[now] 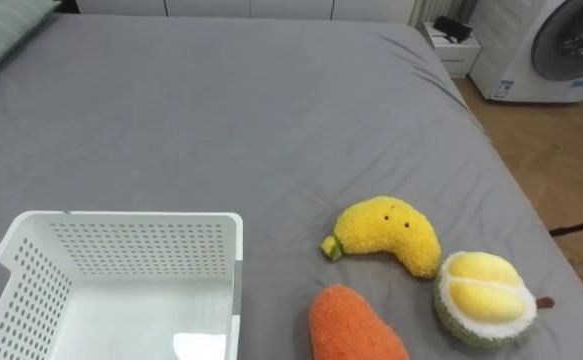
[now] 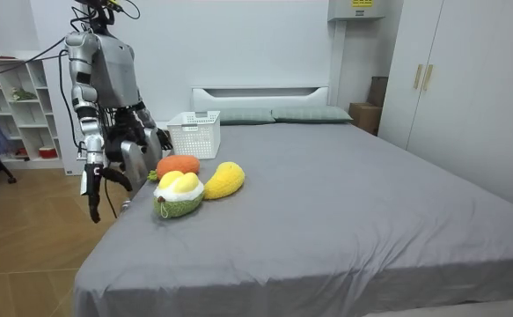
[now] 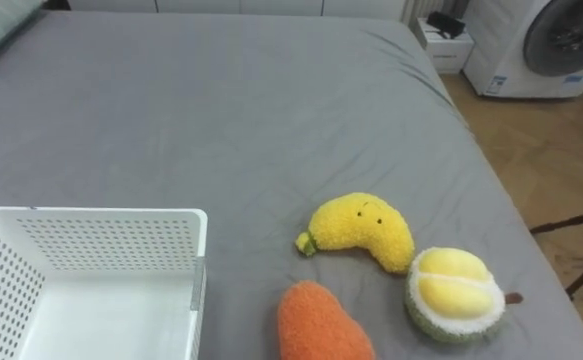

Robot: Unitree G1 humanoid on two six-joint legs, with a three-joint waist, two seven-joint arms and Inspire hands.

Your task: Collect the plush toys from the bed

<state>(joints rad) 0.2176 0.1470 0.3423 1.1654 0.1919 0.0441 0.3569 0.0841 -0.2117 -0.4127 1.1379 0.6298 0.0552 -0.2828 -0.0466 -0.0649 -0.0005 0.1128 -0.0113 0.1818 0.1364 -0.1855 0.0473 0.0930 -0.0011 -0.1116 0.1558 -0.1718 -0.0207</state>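
Hanging low beside the bed [image 2: 344,194], the right hand [image 2: 91,187] is nearer than the left hand [image 2: 157,139] to the orange toy [image 1: 356,325], which lies on it lengthwise away from the robot, right of the white basket [image 1: 131,217]; the right hand is open, but I cannot tell if the left hand is.

Plain mid-grey fabric bed sheet [image 1: 221,110], no pattern. White plastic basket w/ perforated walls [image 1: 141,222]: rows of small holes, smooth white base. Fuzzy yellow banana-shaped plush toy [image 1: 386,232]: 2 black dot eyes, green stem tip. Fuzzy orange rounded plush toy [image 1: 351,325]: green leafy end. Round durian-shaped plush toy [image 1: 484,298]: pale green shell, yellow + cream inside, small brown stem. Grey-green pillow [image 1: 1,35] w/ thin stripes. White washing machine [image 1: 531,50] w/ dark round door. Brown wooden floor [image 1: 551,150], herringbone pattern. White wardrobe doors [image 2: 450,97], white headboard [image 2: 260,95].
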